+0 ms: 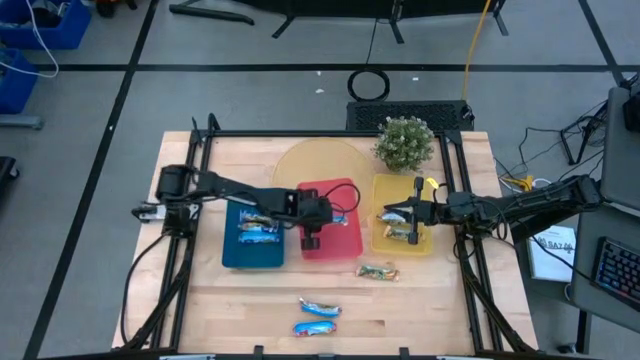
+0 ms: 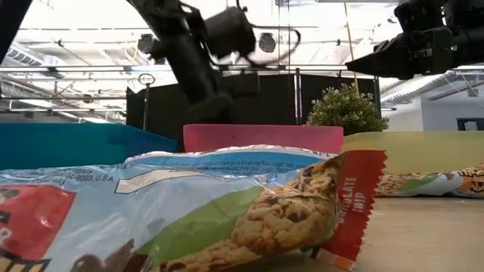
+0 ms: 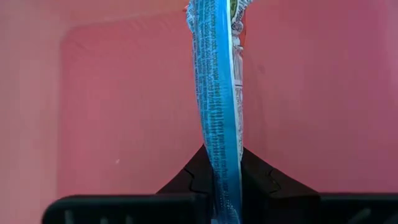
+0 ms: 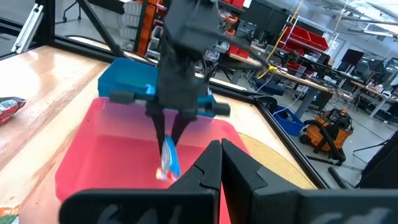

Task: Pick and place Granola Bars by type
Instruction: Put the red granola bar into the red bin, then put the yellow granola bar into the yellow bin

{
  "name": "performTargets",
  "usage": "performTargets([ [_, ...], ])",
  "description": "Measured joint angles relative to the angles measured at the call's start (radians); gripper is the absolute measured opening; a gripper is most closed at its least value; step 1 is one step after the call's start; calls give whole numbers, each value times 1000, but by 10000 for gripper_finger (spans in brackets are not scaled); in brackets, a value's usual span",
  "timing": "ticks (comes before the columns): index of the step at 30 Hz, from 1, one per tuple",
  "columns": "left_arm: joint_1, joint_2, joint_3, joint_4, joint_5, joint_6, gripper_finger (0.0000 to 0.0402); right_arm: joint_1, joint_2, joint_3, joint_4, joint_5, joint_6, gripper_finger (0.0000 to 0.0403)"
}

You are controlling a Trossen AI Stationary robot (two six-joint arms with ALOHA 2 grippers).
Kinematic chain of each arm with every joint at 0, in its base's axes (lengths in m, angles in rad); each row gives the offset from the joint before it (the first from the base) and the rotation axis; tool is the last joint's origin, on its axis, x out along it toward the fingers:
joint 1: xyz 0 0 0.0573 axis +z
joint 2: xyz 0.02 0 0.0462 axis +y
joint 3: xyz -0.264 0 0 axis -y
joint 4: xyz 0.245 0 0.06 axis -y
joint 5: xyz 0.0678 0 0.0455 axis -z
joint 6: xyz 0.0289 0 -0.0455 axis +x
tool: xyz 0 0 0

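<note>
My left gripper [image 1: 311, 238] hangs over the red tray [image 1: 340, 245], shut on a blue-and-white granola bar [image 3: 217, 93]; the right wrist view shows that bar [image 4: 168, 160] under the left fingers. My right gripper [image 1: 390, 213] is shut and empty, hovering level over the yellow tray [image 1: 425, 245], where green/tan bars [image 1: 400, 232] lie. Blue bars [image 1: 256, 230] lie in the blue tray [image 1: 235, 258]. Two blue bars [image 1: 320, 307] [image 1: 314, 328] and one green/tan bar [image 1: 377, 271] lie flat on the table. My left gripper pinches the blue-and-white bar between its two fingers at the bar's upper end [image 3: 219, 177], coming from above and pointing down. The bar hangs upright below the fingers over the red tray's floor. Whether its lower end [image 4: 164, 174] touches the tray, I cannot tell.
The three trays stand side by side mid-table: blue, red, yellow. A potted plant [image 1: 404, 142] and a round wooden board [image 1: 310, 165] sit behind them. The dark frame rails [image 1: 200, 150] run along the table's sides. Bare wood lies along the near edge around the loose bars.
</note>
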Motion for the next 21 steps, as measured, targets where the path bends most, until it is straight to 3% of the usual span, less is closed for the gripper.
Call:
performTargets([
  [6, -1, 60, 34, -12, 67, 26, 51, 0, 0, 0, 1, -1, 1, 0],
  [11, -16, 27, 55, -48, 57, 20, 88, 0, 0, 0, -2, -2, 8, 0],
  [17, -59, -117, 90, -157, 12, 72, 165, 0, 0, 0, -5, -2, 18, 0],
  [21, -100, -325, 41, -185, -55, 114, 184, 0, 0, 0, -14, -2, 19, 0],
])
